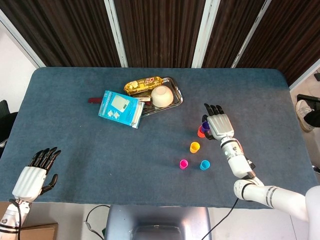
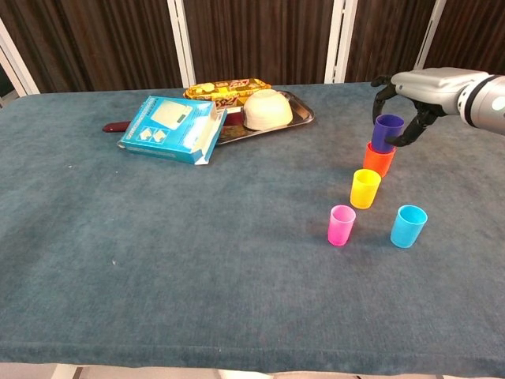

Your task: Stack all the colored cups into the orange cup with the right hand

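Tabletop: right hand (image 2: 418,99) holds purple cup (image 2: 387,132) atop orange cup (image 2: 379,160).

White ribbed hand (image 1: 220,125), black fingers (image 1: 214,108), silver forearm (image 1: 272,194)

Right hand (image 2: 422,91) reaches out palm down, fingers (image 2: 384,93) curled downward; left hand (image 1: 36,171) hangs open near the table's edge.

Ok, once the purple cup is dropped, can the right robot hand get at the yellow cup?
Probably yes: the yellow cup stands open just before the orange cup, nothing over it.
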